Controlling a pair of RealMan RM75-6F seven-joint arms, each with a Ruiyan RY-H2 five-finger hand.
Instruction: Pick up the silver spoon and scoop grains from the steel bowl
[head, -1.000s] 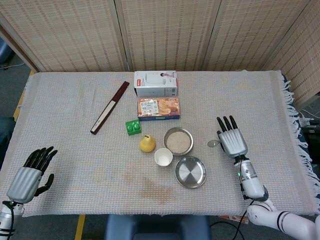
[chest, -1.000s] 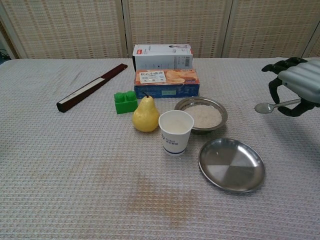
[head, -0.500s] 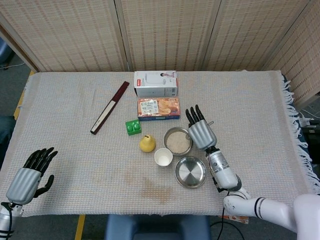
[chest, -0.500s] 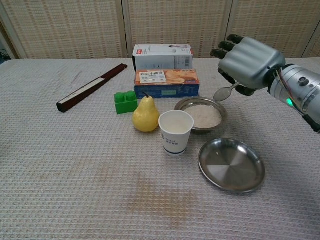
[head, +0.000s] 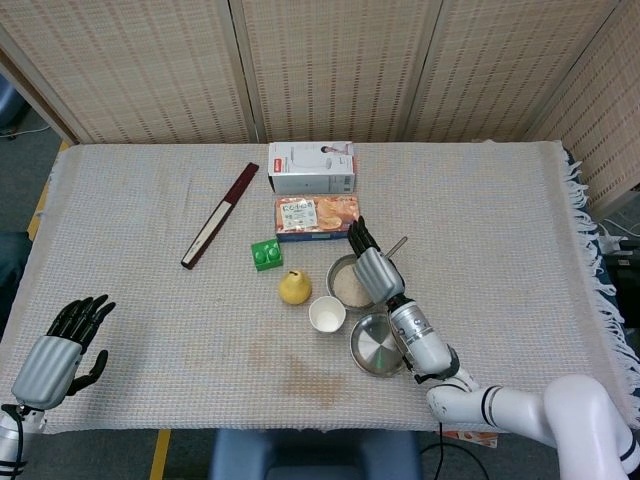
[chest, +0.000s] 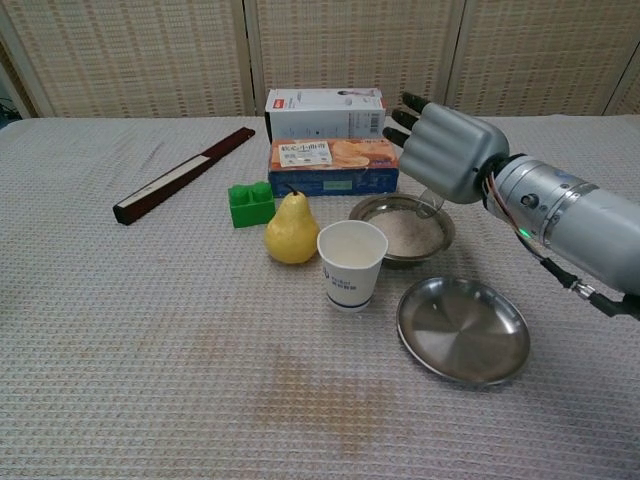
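Note:
The steel bowl (head: 342, 281) (chest: 372, 211) of pale grains stands mid-table behind a paper cup. My right hand (head: 373, 268) (chest: 445, 152) hovers over the bowl's right side and grips the silver spoon (head: 396, 245) (chest: 431, 201). The spoon's handle sticks out behind the hand in the head view; its bowl end dips toward the grains (chest: 404, 231) in the chest view. I cannot tell whether the spoon touches the grains. My left hand (head: 58, 346) hovers over the table's near left corner, holding nothing, its fingers spread.
An empty steel plate (head: 373, 350) (chest: 463, 329) lies in front of the bowl. A white paper cup (chest: 351, 262), a yellow pear (chest: 291, 230), a green block (chest: 250, 203), a cracker box (chest: 332, 165), a white box (chest: 325, 112) and a dark folded fan (chest: 181, 174) surround it.
My right hand has carried the spoon leftward from the table's right side to over the steel bowl, tilting the spoon's end down toward the grains. The left hand has stayed put.

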